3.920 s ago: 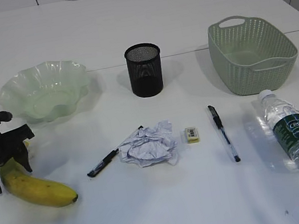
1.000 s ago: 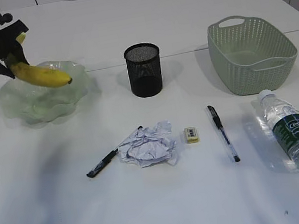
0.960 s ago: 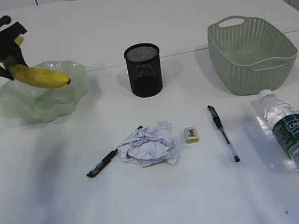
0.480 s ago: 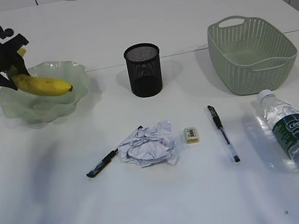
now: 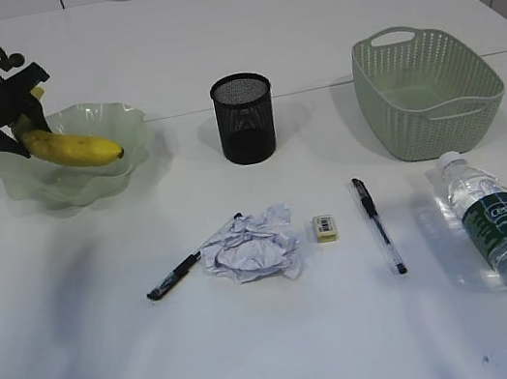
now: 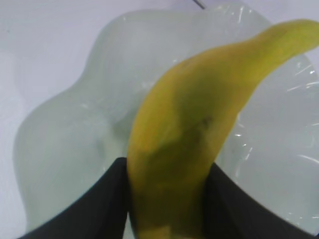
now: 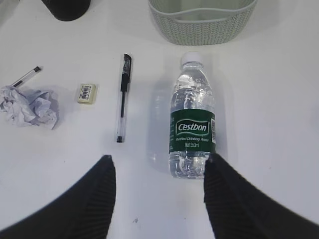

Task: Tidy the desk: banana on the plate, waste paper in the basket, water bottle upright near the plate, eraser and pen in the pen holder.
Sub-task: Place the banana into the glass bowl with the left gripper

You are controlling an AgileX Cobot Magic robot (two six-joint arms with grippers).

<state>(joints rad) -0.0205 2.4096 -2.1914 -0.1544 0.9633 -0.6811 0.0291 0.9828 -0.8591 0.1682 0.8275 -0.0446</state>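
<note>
Banana first: we are holding it still over the green plate at the worktop's far left, with the left pincer clamped across its stem end and its tip hanging over the plate's middle. We are judging the next move as release, then withdrawal upward. Our right pincer is standing apart, empty, above the lying water bottle.
</note>
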